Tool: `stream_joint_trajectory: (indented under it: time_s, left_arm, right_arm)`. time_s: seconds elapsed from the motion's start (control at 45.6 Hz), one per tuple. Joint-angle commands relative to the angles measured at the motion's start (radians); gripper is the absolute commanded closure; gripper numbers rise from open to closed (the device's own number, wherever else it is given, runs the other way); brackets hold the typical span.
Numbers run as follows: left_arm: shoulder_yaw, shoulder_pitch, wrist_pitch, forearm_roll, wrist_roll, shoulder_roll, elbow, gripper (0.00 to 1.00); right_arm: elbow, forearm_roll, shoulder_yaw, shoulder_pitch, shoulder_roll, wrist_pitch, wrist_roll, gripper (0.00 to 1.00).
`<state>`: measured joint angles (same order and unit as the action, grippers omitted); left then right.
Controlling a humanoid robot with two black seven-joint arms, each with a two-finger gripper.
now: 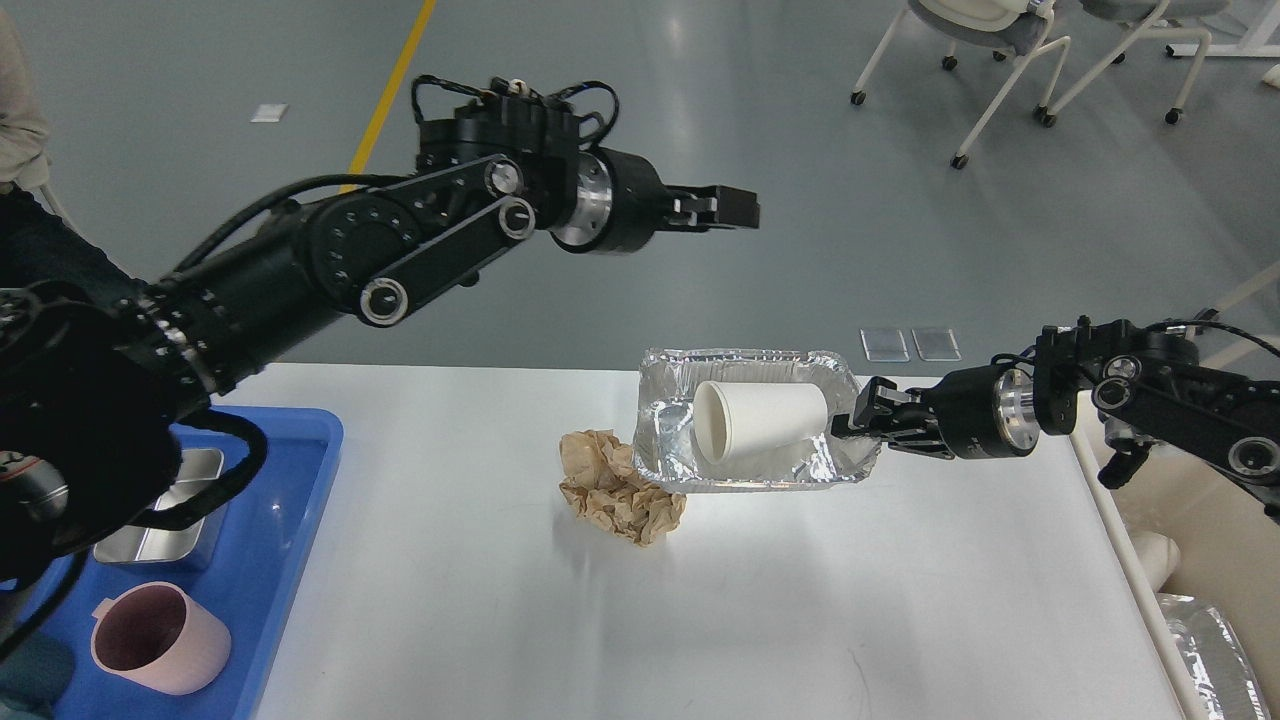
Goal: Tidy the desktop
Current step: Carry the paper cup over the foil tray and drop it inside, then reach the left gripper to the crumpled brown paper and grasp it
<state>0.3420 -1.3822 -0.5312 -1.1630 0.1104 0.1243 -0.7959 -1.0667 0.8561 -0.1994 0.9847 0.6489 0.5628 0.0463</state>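
The white-grey desktop (800, 600) has a silver foil tray (760, 365) held up over its back middle. A white paper cup (760, 420) lies on its side in the tray. A crumpled brown paper ball (615, 485) sits on the desktop below the tray's left front corner. My right gripper (862, 412) comes in from the right and is shut on the tray's right rim. My left gripper (735, 208) is raised high above the desktop's far edge, pointing right, with its fingers together and nothing in it.
A blue plastic tray (290, 520) at the left front holds a pink cup (160, 640) and a small metal box (180, 520). A beige bin (1200, 530) with foil (1215, 650) in it stands at the right edge. Wheeled chairs (1000, 60) stand far behind.
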Motion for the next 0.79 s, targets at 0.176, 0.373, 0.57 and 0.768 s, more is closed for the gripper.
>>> stream_joint_trajectory:
  time_s: [0.176,0.373,0.57,0.768]
  left_arm:
    - [-0.006,0.146,-0.003,0.207,0.006,0.457,-0.196,0.11]
    - [-0.001,0.343,0.0,0.379,-0.003,0.727,-0.267,0.05]
    - [0.0,0.495,0.016,0.441,-0.014,0.896,-0.304,0.05]
    - [-0.015,0.558,0.131,0.422,-0.023,0.936,-0.377,0.06]
  right_arm:
    - [-0.007,-0.055,-0.063,-0.049,0.032,-0.006,0.004,1.0]
    - [-0.009,-0.057,-0.127,-0.067,0.031,-0.007,0.004,1.0]
    - [-0.009,-0.057,-0.126,-0.069,0.029,-0.007,0.004,1.0]
    - [-0.01,-0.057,-0.123,-0.072,0.026,-0.006,0.004,1.0]
